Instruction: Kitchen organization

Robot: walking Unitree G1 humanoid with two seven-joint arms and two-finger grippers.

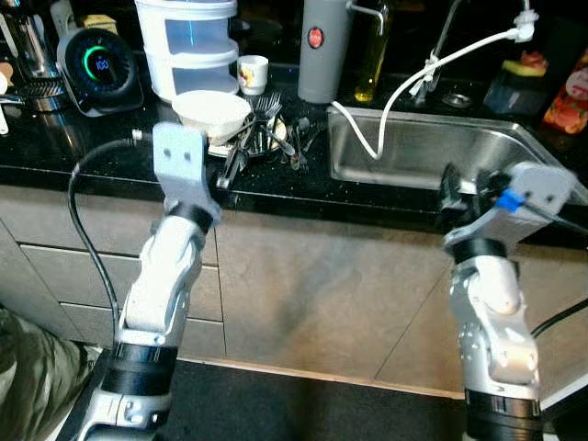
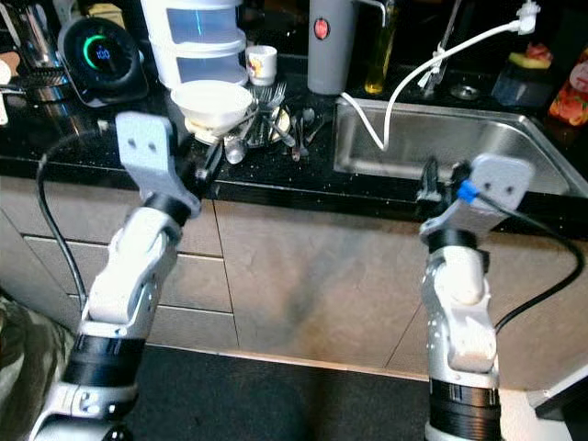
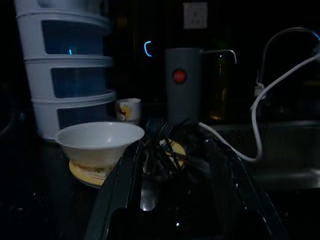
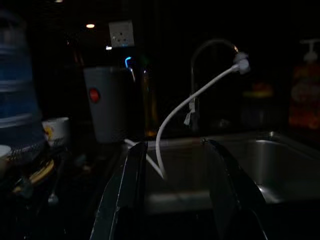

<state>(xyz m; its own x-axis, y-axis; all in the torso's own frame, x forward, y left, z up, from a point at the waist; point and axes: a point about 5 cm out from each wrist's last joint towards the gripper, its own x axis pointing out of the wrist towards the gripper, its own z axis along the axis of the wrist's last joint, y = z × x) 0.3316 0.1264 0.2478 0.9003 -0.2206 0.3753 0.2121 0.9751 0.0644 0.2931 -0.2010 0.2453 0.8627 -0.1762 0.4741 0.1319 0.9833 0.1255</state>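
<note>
Black stone surface (image 1: pixel 55 156) with white bowl (image 1: pixel 211 112) seated on a yellow-rimmed plate (image 3: pixel 87 172), just beside a loose heap of forks and spoons (image 1: pixel 276 129); small printed cup (image 1: pixel 253 73), stacked white containers (image 1: pixel 188 41) and grey canister (image 1: pixel 322 46) ranged behind; steel sink (image 1: pixel 413 152) to the right, white hose (image 1: pixel 404 87) trailing from the tap into the basin. Left claw (image 1: pixel 230 167) at the surface edge, fingers spread fairly wide, aimed at the cutlery heap and the bowl beyond. Right claw (image 1: pixel 450 195) at the sink's front rim, fingers likewise apart, holding nothing. Likely hazards: tangled fork tines dragging neighbouring pieces along when one is lifted, scattering them over the edge to the floor; bowl resting loose on its plate, apt to tip or slide if nudged by a finger; hose liable to snag the right claw on entry to the basin; dim light at both wrists, poor for judging a grip on thin glossy handles
</note>
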